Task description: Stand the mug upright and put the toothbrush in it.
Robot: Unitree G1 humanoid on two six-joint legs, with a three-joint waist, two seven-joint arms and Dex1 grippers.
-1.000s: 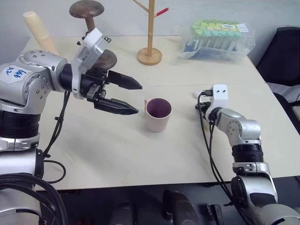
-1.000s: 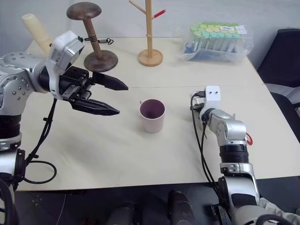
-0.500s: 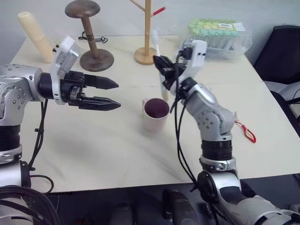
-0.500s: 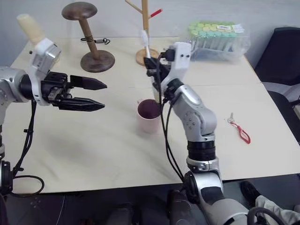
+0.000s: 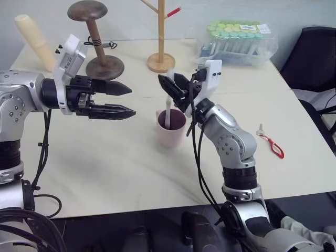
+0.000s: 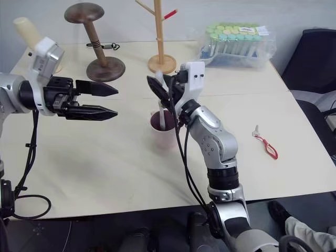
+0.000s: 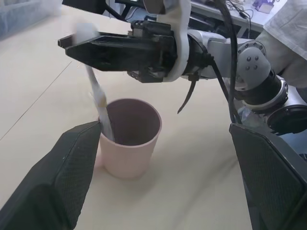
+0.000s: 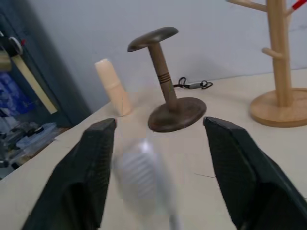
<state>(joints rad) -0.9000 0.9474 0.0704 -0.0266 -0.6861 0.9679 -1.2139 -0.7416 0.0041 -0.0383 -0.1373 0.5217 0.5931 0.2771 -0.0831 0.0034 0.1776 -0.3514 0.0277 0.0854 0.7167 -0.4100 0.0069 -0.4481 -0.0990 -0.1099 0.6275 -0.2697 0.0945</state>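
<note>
The pale pink mug (image 5: 171, 131) stands upright near the middle of the table (image 5: 131, 168). The white toothbrush (image 5: 166, 112) leans in it, head up, and is also seen in the left wrist view as toothbrush (image 7: 98, 95) in mug (image 7: 129, 146). My right gripper (image 5: 167, 88) hovers open just above the mug's rim, its fingers (image 8: 242, 177) spread on either side of the blurred brush head (image 8: 138, 175) without gripping it. To the left of the mug my left gripper (image 5: 133, 101) is open and empty, pointing toward it.
At the back of the table stand a dark wooden stand (image 5: 97, 58), a cream cylinder (image 5: 31, 34), a light wooden tree (image 5: 161, 39) and a clear box of tubes (image 5: 239, 44). A small red-handled tool (image 5: 270, 144) lies on the right. A black chair (image 5: 315, 58) is beyond the right edge.
My right arm swung up from the table's right side to above the mug with the toothbrush, then opened. The toothbrush has dropped into the mug. The left gripper drew back slightly.
</note>
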